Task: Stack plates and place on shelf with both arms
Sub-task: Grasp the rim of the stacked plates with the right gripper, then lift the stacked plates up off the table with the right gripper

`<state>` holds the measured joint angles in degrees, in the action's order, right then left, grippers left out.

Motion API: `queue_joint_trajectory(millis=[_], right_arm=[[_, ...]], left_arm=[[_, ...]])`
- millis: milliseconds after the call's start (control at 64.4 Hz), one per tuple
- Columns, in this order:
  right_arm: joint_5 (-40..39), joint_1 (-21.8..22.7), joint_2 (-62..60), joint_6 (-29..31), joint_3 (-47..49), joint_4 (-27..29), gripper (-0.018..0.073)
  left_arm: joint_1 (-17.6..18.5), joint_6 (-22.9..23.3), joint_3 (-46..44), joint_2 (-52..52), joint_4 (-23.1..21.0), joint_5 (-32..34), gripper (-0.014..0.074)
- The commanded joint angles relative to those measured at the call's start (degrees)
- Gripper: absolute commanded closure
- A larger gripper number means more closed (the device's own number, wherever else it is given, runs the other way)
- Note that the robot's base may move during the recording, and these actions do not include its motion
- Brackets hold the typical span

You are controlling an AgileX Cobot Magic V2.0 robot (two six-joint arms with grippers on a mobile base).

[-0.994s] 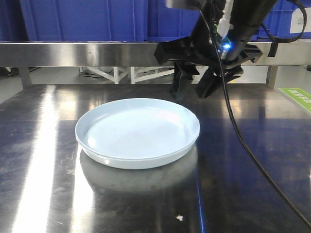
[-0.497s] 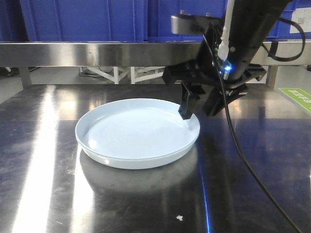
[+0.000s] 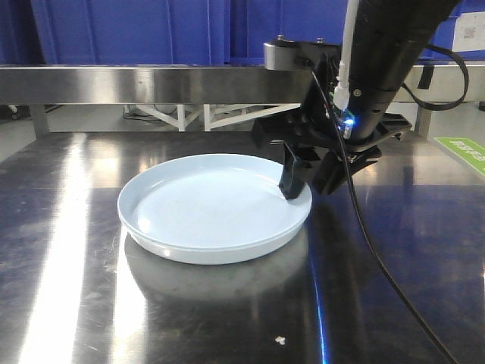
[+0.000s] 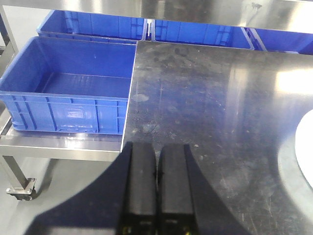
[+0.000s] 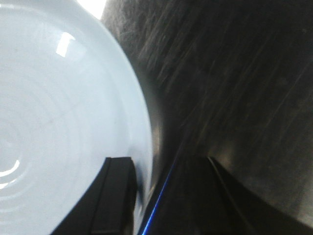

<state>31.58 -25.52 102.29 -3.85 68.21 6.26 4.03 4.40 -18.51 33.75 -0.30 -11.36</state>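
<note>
We've got the right gripper (image 3: 308,185) straddling the plate (image 3: 204,208) rim mid-counter (image 3: 68,303), jaws apart, probably to pinch it; the left gripper (image 4: 157,193) sits pressed together, idle.

Industrial workshop: stainless steel workbench (image 3: 76,265), blue storage crates (image 4: 73,93).

A scuffed steel counter (image 3: 227,318) carries a small white speck (image 3: 281,340), perhaps a crumb, at 6 o'clock. Blue crates (image 3: 129,30) line the 12 o'clock side, and a green label (image 3: 464,152) lies at 3 o'clock. The left wrist view shows an open blue bin (image 4: 68,98) beside the counter's edge.
</note>
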Motion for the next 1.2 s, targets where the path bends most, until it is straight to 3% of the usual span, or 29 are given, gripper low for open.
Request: queue_joint_trajectory(millis=[0, 466, 544, 653, 715, 1181], right_arm=[[-2.5, 0.3, -2.7, 0.3, 1.6, 0.2, 0.0221], [-2.6, 0.3, -1.5, 0.3, 1.6, 1.1, 0.0237], [-2.5, 0.3, -1.5, 0.3, 1.6, 1.1, 0.0337], [-2.6, 0.3, -2.2, 0.3, 1.6, 1.1, 0.0559], [-2.7, 0.3, -2.9, 0.3, 1.9, 1.1, 0.0524], [-8.1, 0.6, -15.6, 0.3, 3.8, 1.0, 0.0539]], left_arm=[[0.4, 0.2, -1.6, 0.0, -0.4, 5.0, 0.0511], [0.4, 0.2, -1.6, 0.0, -0.4, 5.0, 0.0511], [0.4, 0.2, -1.6, 0.0, -0.4, 5.0, 0.0511], [0.4, 0.2, -1.6, 0.0, -0.4, 5.0, 0.0511], [0.4, 0.2, -1.6, 0.0, -0.4, 5.0, 0.0511], [0.4, 0.2, -1.6, 0.0, -0.4, 5.0, 0.0511]])
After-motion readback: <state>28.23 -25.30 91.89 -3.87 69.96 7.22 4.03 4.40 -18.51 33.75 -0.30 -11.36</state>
